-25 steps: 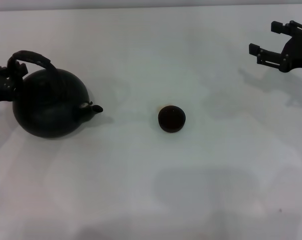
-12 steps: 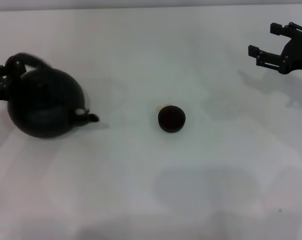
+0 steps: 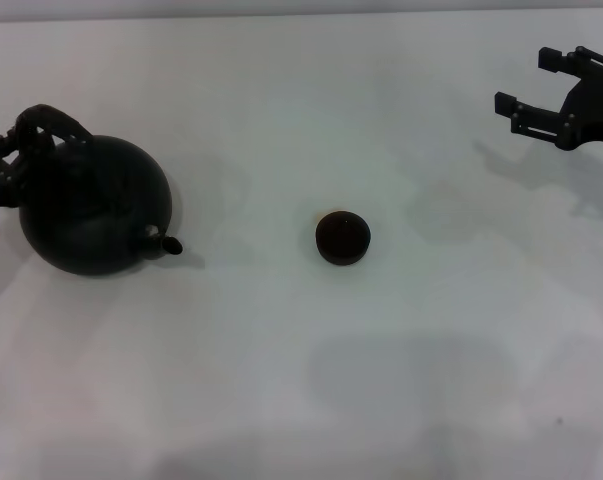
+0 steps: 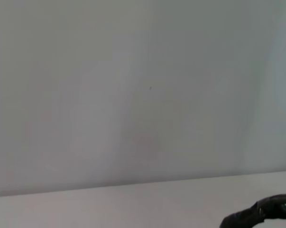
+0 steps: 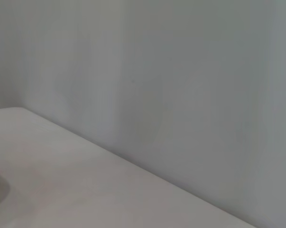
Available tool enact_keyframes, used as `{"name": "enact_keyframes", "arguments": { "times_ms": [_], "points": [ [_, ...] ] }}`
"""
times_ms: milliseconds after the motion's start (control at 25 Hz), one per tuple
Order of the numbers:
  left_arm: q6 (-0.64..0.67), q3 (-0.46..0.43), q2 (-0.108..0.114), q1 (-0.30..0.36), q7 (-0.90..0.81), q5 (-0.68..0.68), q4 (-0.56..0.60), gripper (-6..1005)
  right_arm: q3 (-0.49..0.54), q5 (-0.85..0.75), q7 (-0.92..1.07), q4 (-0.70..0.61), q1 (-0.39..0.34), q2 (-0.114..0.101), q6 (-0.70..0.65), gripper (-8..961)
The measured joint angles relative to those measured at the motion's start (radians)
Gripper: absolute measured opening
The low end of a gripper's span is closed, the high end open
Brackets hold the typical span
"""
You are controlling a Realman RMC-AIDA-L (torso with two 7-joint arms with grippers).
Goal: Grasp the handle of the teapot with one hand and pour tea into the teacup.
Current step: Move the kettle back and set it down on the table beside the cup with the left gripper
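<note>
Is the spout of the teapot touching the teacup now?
Apart. In the head view the spout of the teapot ends well short of the teacup, with a wide strip of bare table between them.

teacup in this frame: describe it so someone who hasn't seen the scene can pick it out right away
On the white tabletop, look near the middle, to the right of the large round matte black teapot that the left gripper holds by its arched handle. The small round black handleless teacup stands alone there, apart from the pot's spout. It is far smaller and has no lid, spout or handle.
</note>
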Motion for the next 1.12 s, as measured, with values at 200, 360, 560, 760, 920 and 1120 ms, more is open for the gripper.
{"name": "enact_keyframes", "arguments": {
  "times_ms": [200,360,560,760,920,1120],
  "points": [
    [0.000,-0.021,0.000,0.000,0.008,-0.001,-0.021,312,-0.001,0.000,0.000,0.000,0.000,-0.001,0.000,841],
    [0.003,-0.025,-0.001,-0.001,0.044,-0.008,-0.038,347,-0.004,0.000,0.001,0.000,0.001,-0.001,0.000,841],
    [0.019,-0.026,-0.001,-0.002,0.052,-0.002,-0.039,498,-0.006,0.000,0.003,0.000,0.003,-0.002,0.000,841],
    [0.079,-0.026,0.000,-0.004,0.090,0.000,-0.032,682,-0.006,-0.001,0.005,0.000,0.002,-0.002,0.000,841],
    [0.117,-0.026,0.000,-0.001,0.110,0.000,-0.030,766,-0.004,-0.002,0.015,0.006,-0.001,-0.006,0.000,841],
    [0.160,-0.037,-0.002,0.019,0.158,-0.007,-0.028,769,0.000,0.001,0.023,0.009,-0.004,-0.026,0.000,841]
  ]
}}
